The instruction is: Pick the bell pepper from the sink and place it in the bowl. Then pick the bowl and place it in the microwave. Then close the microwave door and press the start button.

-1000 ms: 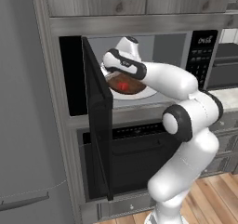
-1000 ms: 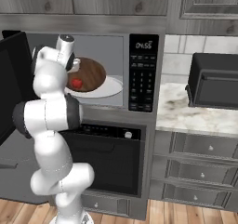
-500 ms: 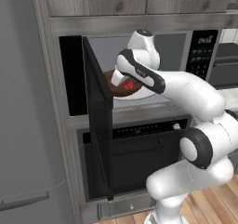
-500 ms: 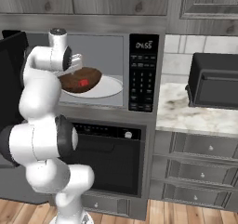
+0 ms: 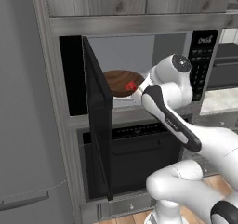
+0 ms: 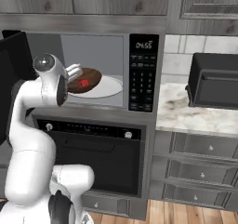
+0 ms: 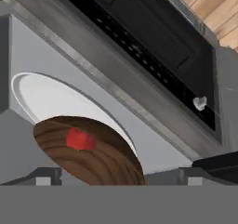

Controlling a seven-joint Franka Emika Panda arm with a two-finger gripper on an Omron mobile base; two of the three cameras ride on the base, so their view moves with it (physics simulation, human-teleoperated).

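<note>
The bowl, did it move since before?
Yes. The bowl went down onto the white turntable inside the microwave.

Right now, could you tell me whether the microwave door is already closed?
No, the microwave door stands swung wide open, leaving the bowl with the bell pepper visible on the white turntable inside.

Even, flat rendered light with soft shadows, no glare, and slightly soft, low-resolution edges throughout.
</note>
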